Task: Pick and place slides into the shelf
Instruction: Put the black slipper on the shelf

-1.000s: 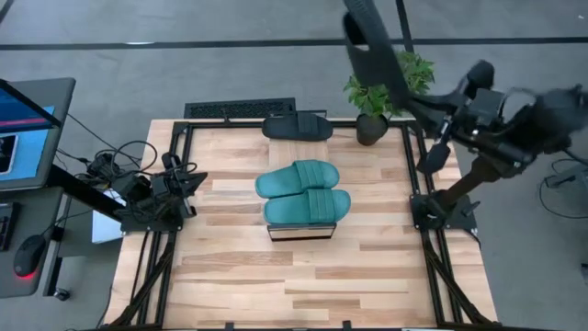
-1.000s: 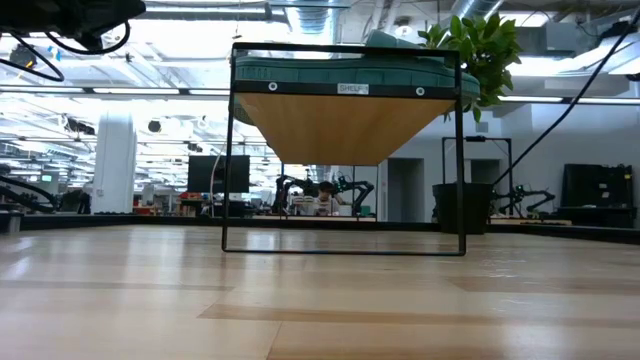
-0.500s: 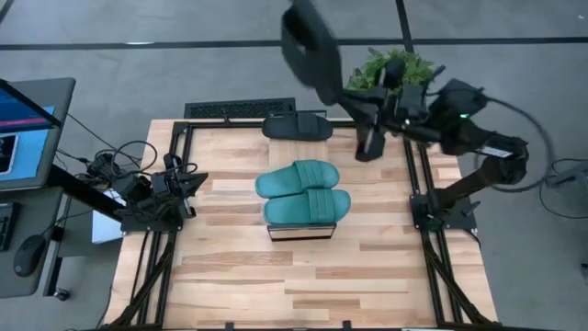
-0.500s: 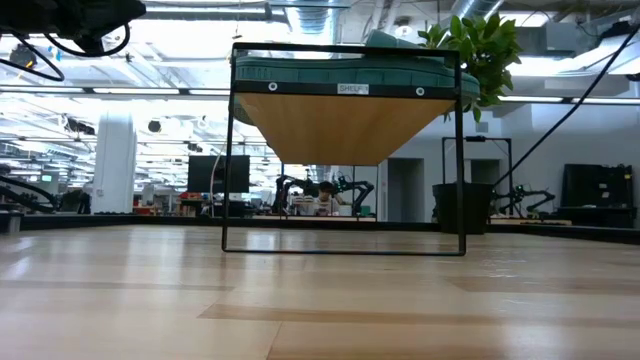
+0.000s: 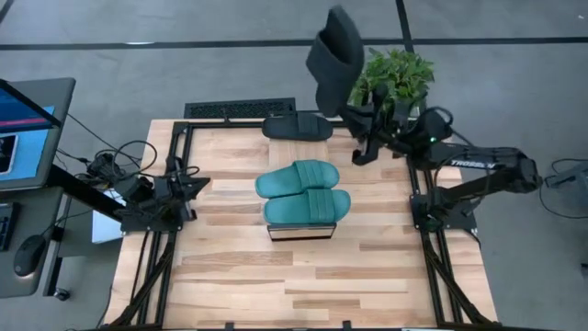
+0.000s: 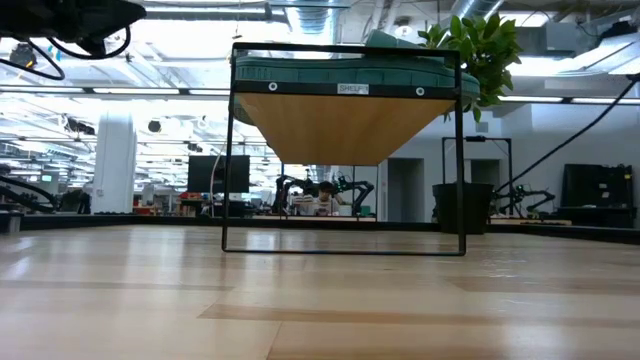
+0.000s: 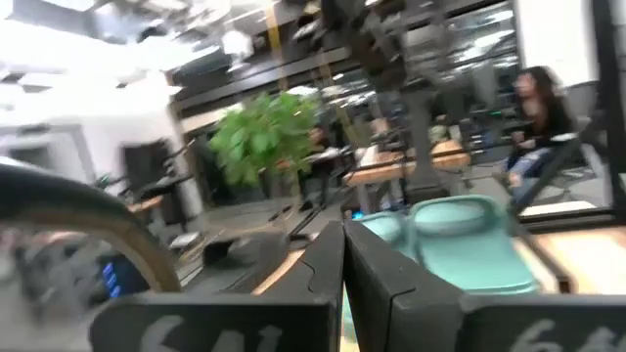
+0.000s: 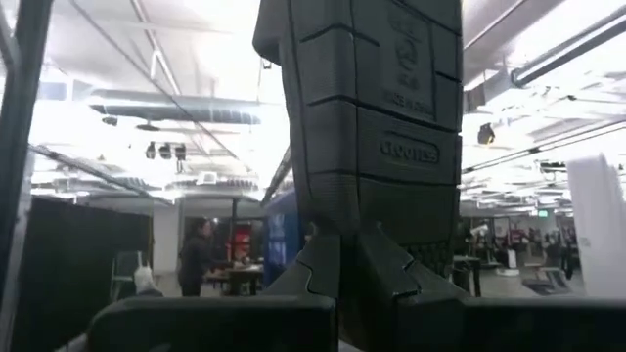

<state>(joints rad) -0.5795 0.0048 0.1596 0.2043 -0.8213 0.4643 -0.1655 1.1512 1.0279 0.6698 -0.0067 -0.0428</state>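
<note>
Shelf point(image 5: 299, 230): two teal slides point(image 5: 303, 191) on top. Right end effector point(image 5: 354, 112) clamped on black slide point(image 5: 333, 60) above shelf's far side; its tread shows only in right wrist view. Left end effector point(image 5: 196, 183) closed, empty.

Both arms are matte black with jointed tubular links on black frame bases, the right arm point(image 5: 478, 170) bearing white lettering and trailing dark cables.

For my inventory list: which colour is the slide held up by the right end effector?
Black. The held slide shows best in the high view, above the right end effector.
</note>
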